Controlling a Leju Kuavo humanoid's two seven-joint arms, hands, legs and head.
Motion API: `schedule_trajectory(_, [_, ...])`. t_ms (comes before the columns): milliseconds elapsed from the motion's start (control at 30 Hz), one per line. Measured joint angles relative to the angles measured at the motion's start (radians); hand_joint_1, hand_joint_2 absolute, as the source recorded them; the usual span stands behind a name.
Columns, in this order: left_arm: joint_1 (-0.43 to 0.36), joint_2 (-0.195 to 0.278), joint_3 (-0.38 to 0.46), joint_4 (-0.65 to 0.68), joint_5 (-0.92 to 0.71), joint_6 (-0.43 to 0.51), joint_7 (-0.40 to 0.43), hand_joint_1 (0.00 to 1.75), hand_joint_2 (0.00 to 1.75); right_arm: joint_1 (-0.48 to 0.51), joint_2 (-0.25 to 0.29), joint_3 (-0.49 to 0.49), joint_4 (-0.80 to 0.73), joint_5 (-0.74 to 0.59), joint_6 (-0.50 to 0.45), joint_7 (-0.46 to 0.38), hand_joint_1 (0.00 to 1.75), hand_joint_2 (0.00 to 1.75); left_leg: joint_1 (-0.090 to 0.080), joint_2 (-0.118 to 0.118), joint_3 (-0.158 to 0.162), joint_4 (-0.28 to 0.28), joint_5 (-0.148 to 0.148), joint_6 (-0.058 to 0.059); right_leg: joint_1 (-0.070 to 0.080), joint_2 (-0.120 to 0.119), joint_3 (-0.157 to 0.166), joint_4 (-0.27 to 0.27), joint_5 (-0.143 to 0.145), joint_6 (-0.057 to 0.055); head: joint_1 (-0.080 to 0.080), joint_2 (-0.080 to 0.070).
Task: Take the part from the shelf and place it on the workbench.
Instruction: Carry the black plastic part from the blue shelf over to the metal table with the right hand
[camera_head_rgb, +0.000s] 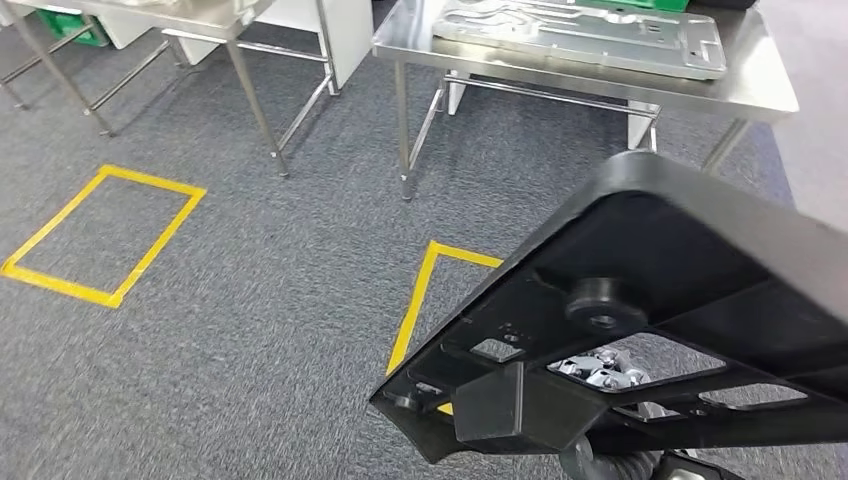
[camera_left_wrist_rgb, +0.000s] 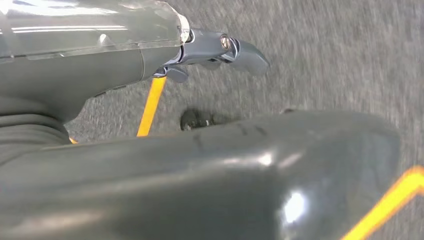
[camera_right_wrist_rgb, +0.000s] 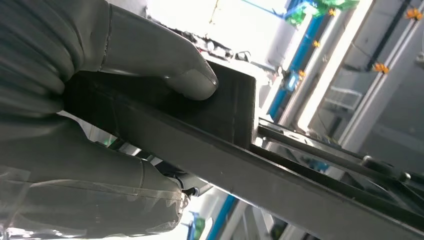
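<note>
The part (camera_head_rgb: 680, 300) is a large black moulded frame with cut-outs and a round boss. It hangs tilted over the carpet at the lower right of the head view. My right hand (camera_right_wrist_rgb: 150, 55) grips its edge (camera_right_wrist_rgb: 280, 185), with the thumb pressed on the flat black side. Bits of that hand (camera_head_rgb: 600, 375) show through the part's openings from below. The steel workbench (camera_head_rgb: 760, 95) stands ahead at the upper right. My left hand (camera_left_wrist_rgb: 125, 65) hangs over the carpet with its fingers (camera_left_wrist_rgb: 240, 50) stretched out, holding nothing.
A silver metal plate (camera_head_rgb: 590, 35) lies on the workbench. A second steel table (camera_head_rgb: 200, 20) stands at the upper left. Yellow tape marks a rectangle (camera_head_rgb: 100, 235) on the grey carpet, and another outline (camera_head_rgb: 420, 295) runs in front of the workbench.
</note>
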Motion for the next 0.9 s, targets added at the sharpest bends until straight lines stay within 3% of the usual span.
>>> schedule_trajectory(67, [0.004,0.0,0.001,0.0,-0.003,0.0,0.0,0.0,0.0,0.0,0.002,0.0,0.001,0.0,0.005,0.002,1.71,1.75,0.001,-0.014,-0.071,0.127,-0.046,-0.004,0.001,0.022,0.001,0.001,-0.002,-0.004,-0.001,0.0])
schedule_trajectory(100, [0.006,0.0,0.001,0.0,-0.005,0.001,0.0,0.0,0.0,0.0,0.003,0.0,0.002,0.0,0.006,0.003,1.71,1.75,0.001,-0.015,-0.09,0.154,-0.042,-0.005,0.001,0.036,0.002,0.003,-0.004,-0.004,-0.001,0.0])
schedule_trajectory(133, [0.007,0.0,0.001,0.0,-0.006,0.002,0.0,0.0,0.0,0.0,0.003,0.0,0.004,0.0,0.008,0.005,1.71,1.75,0.001,-0.016,-0.09,0.138,-0.017,-0.006,0.001,0.049,0.004,0.005,-0.005,-0.002,-0.001,0.0])
schedule_trajectory(167, [0.007,0.0,0.001,0.0,-0.008,0.003,0.0,0.0,0.0,0.0,0.003,0.0,0.005,0.0,0.009,0.006,1.71,1.75,0.001,-0.021,-0.07,0.082,0.024,-0.005,0.0,0.062,0.006,0.008,-0.008,0.0,-0.001,0.0])
schedule_trajectory(233, [0.007,0.0,0.001,0.0,-0.008,0.004,0.0,0.0,0.0,-0.001,0.004,0.0,0.007,0.001,0.01,0.008,1.71,1.75,0.004,-0.059,-0.014,-0.056,0.093,0.0,-0.001,0.085,0.006,0.02,-0.017,0.008,-0.001,0.0])
schedule_trajectory(300, [0.006,-0.001,0.001,0.0,-0.009,0.004,0.0,0.0,0.0,-0.003,0.006,0.0,0.008,0.001,0.01,0.009,1.71,1.75,0.005,-0.089,0.012,-0.12,0.109,0.01,-0.003,0.103,-0.002,0.029,-0.021,0.019,-0.001,0.0])
schedule_trajectory(367, [0.003,-0.002,0.001,0.0,-0.009,0.004,0.0,0.0,0.0,-0.004,0.007,0.0,0.008,0.001,0.01,0.009,1.71,1.75,0.003,-0.077,0.014,-0.123,0.108,0.022,-0.005,0.12,-0.009,0.029,-0.019,0.031,-0.001,0.0])
schedule_trajectory(400, [0.003,-0.003,0.001,0.0,-0.009,0.004,0.0,0.0,0.0,-0.004,0.007,0.0,0.008,0.001,0.01,0.009,1.71,1.75,0.003,-0.067,0.017,-0.127,0.11,0.028,-0.005,0.113,-0.011,0.033,-0.022,0.037,-0.001,0.0])
schedule_trajectory(467, [0.003,-0.005,0.001,-0.001,-0.008,0.003,0.0,0.0,0.0,-0.01,0.007,0.0,0.008,0.001,0.01,0.009,1.71,1.75,0.007,-0.044,0.023,-0.137,0.112,0.041,-0.003,0.066,-0.036,0.084,-0.051,0.047,0.004,0.0])
schedule_trajectory(533, [0.004,-0.005,0.002,-0.001,-0.008,0.003,0.0,0.0,0.0,-0.015,0.007,0.0,0.008,0.0,0.01,0.009,1.71,1.75,0.006,-0.021,0.026,-0.139,0.11,0.047,-0.006,0.018,-0.101,0.207,-0.108,0.055,0.009,0.0])
schedule_trajectory(600, [0.005,-0.005,0.002,-0.001,-0.008,0.001,0.0,0.0,0.0,-0.016,0.007,0.0,0.011,0.0,0.01,0.009,1.71,1.75,0.005,0.002,0.028,-0.139,0.105,0.046,-0.012,0.006,-0.158,0.302,-0.132,0.061,0.009,0.0])
schedule_trajectory(633, [0.005,-0.005,0.002,-0.001,-0.009,-0.001,0.0,0.0,0.0,-0.016,0.007,0.0,0.013,0.001,0.012,0.009,1.71,1.75,0.005,0.012,0.031,-0.139,0.102,0.045,-0.014,0.004,-0.158,0.297,-0.115,0.061,0.009,0.0])
schedule_trajectory(667, [0.005,-0.005,0.002,-0.001,-0.01,-0.004,0.0,0.0,0.0,-0.016,0.007,0.0,0.014,0.002,0.013,0.009,1.71,1.75,0.005,0.019,0.036,-0.139,0.099,0.042,-0.014,0.001,-0.137,0.251,-0.082,0.06,0.009,0.0])
schedule_trajectory(700, [0.004,-0.006,0.002,-0.001,-0.013,-0.007,0.0,0.0,0.0,-0.016,0.007,-0.001,0.015,0.004,0.014,0.009,1.71,1.75,0.005,0.025,0.041,-0.139,0.095,0.038,-0.014,-0.003,-0.1,0.179,-0.044,0.057,0.009,0.0])
schedule_trajectory(767, [0.001,-0.006,0.002,-0.001,-0.019,-0.013,0.0,0.0,0.0,-0.017,0.007,-0.002,0.015,0.011,0.014,0.007,1.71,1.75,0.003,0.032,0.049,-0.14,0.089,0.029,-0.008,-0.013,-0.036,0.057,-0.002,0.048,0.009,0.0])
schedule_trajectory(800, [-0.001,-0.006,0.002,-0.001,-0.022,-0.015,0.0,0.0,0.0,-0.018,0.008,-0.002,0.015,0.014,0.013,0.006,1.71,1.75,0.002,0.035,0.052,-0.142,0.087,0.024,-0.005,-0.015,-0.022,0.03,0.001,0.044,0.009,0.0])
schedule_trajectory(900, [-0.006,-0.005,0.002,-0.002,-0.028,-0.019,0.0,0.0,0.0,-0.018,0.009,-0.004,0.012,0.021,0.009,0.006,1.71,1.75,0.001,0.037,0.061,-0.147,0.082,0.008,-0.003,-0.009,-0.015,0.016,-0.003,0.03,0.008,0.0])
